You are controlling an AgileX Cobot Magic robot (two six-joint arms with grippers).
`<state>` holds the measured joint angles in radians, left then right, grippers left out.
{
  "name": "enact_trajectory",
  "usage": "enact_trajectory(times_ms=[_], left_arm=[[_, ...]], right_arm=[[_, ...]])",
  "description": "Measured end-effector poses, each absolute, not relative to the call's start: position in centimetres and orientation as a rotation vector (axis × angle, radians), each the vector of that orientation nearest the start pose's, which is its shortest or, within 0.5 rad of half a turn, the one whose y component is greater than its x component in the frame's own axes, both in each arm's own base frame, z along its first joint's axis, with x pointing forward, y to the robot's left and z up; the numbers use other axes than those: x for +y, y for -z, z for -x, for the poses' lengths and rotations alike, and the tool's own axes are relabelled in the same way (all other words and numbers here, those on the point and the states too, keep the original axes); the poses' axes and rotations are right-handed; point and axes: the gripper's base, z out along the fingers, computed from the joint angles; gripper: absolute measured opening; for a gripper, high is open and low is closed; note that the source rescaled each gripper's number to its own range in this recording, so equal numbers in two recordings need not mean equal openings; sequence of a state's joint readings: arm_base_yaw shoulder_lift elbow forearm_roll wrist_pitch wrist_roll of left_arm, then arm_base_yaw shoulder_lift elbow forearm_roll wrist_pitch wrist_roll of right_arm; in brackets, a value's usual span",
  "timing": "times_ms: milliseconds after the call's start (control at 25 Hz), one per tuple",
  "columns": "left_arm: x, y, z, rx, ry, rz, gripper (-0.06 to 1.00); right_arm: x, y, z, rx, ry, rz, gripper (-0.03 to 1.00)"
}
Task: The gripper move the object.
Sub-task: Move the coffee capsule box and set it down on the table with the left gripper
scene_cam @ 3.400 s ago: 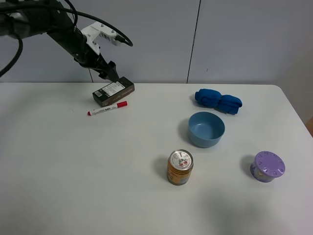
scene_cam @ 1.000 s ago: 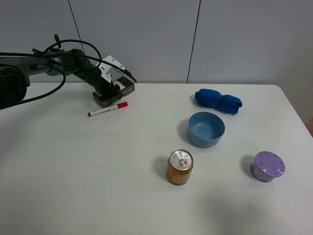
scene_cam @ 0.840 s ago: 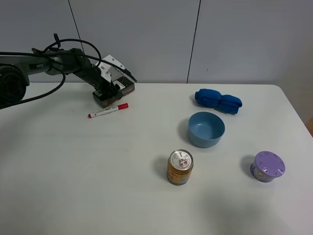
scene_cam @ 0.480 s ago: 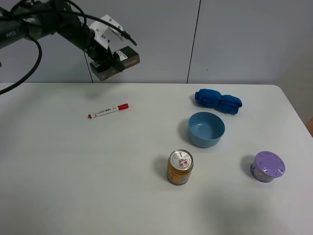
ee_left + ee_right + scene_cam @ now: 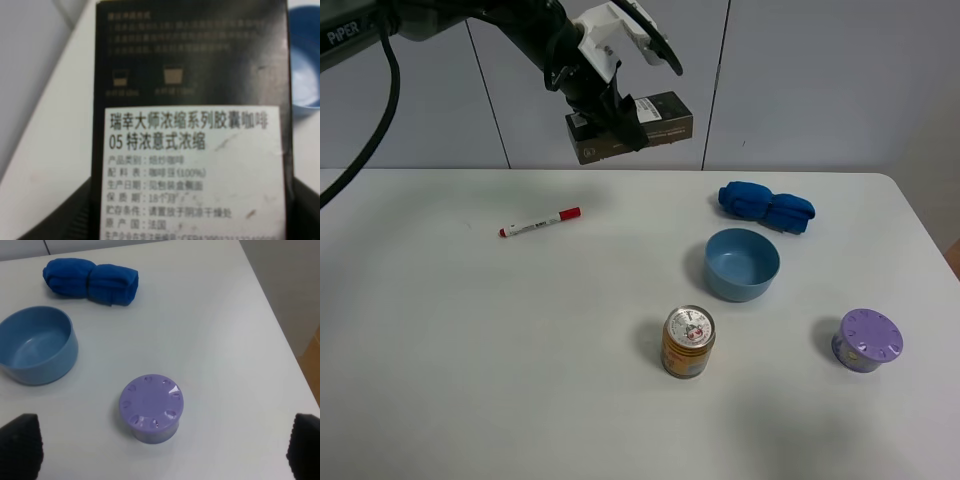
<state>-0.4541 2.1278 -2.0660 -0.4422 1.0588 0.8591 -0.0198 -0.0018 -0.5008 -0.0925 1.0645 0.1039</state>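
Observation:
My left gripper (image 5: pixel 612 98), on the dark PIPER arm, is shut on the flat black-and-dark-green box (image 5: pixel 642 127). It holds the box level, high above the back of the white table (image 5: pixel 470 340), left of centre. In the left wrist view the box (image 5: pixel 190 90) fills the frame with its white printed label towards the camera, and the gripper (image 5: pixel 192 212) shows only as dark shapes at the two lower corners. My right gripper (image 5: pixel 162 456) is open and empty, with its dark fingertips (image 5: pixel 20 440) wide apart, facing the purple lidded container (image 5: pixel 151 407).
A red-capped white marker (image 5: pixel 540 222) lies at the back left. A blue folded cloth (image 5: pixel 766 207), a blue bowl (image 5: pixel 742 264), an orange can (image 5: pixel 688 341) and the purple container (image 5: pixel 867 340) stand on the right half. The table's right edge is close to the container.
The left gripper closed on the box at the back left beside the marker, lifted it off the table and carried it up and to the right. The marker stayed put.

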Motion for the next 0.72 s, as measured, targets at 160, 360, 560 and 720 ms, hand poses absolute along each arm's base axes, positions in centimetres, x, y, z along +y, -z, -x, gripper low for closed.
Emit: enact_trajectory(times_ms=[160, 360, 560, 720], left_arm=[[-26.9, -29.7, -39.7, 2.033, 0.425, -1.515, 0.02], [-31.4, -29.0, -36.5, 1.963, 0.467, -1.647, 0.02], [-36.4, -27.5, -32.3, 1.887, 0.523, -1.801, 0.02], [-39.5, -25.9, -29.3, 1.841, 0.555, -1.901, 0.02]], right_arm=[[-0.7, -27.7, 0.6, 2.038, 0.058, -0.131, 1.00], [-0.7, -27.7, 0.6, 2.038, 0.058, -0.131, 1.00], [-0.7, -27.7, 0.6, 2.038, 0.058, -0.131, 1.00], [-0.7, -27.7, 0.6, 2.038, 0.058, -0.131, 1.00]])
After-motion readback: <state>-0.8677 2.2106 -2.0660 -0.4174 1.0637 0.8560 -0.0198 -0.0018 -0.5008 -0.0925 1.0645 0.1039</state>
